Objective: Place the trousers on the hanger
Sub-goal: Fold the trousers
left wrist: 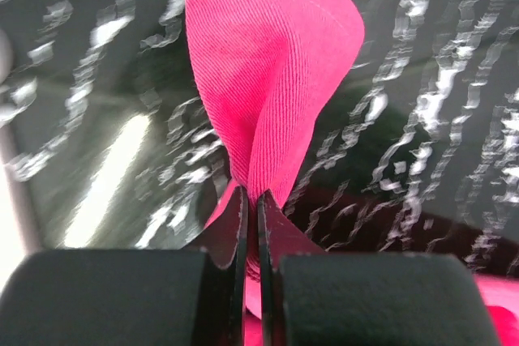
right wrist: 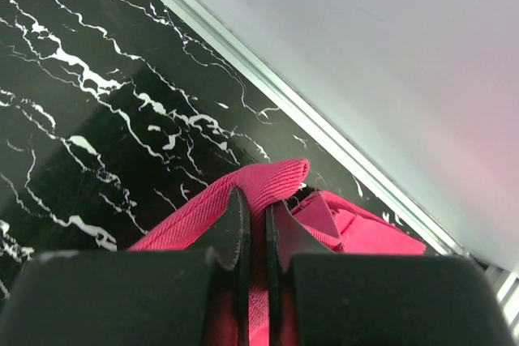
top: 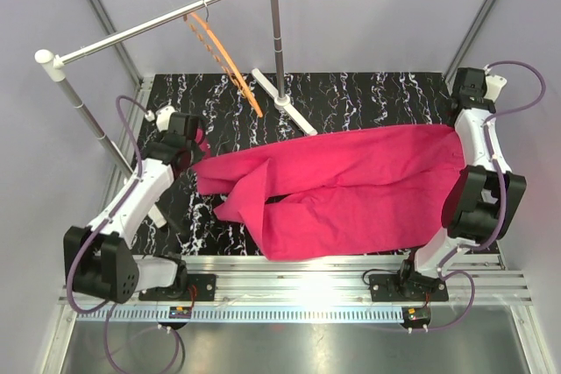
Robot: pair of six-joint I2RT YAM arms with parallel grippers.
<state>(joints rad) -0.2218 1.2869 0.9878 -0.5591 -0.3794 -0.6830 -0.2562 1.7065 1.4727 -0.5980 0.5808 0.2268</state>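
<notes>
Black marble-veined table (top: pixel 368 94) carries soft ribbed pink trousers (top: pixel 351 181), spread just before the silver rail (top: pixel 158 19); a thin orange hanger (top: pixel 232 72) dangles from it. Left gripper (left wrist: pixel 251 198) and right gripper (right wrist: pixel 253 202) each pinch trouser cloth.

Magenta trousers (top: pixel 351 186), orange hanger (top: pixel 230 63), black white-veined table (top: pixel 368 98).

Black white-veined marble tabletop (top: pixel 368 98), silver garment rail (top: pixel 149 21) with white end caps, white foot (top: pixel 298 118) under its post
</notes>
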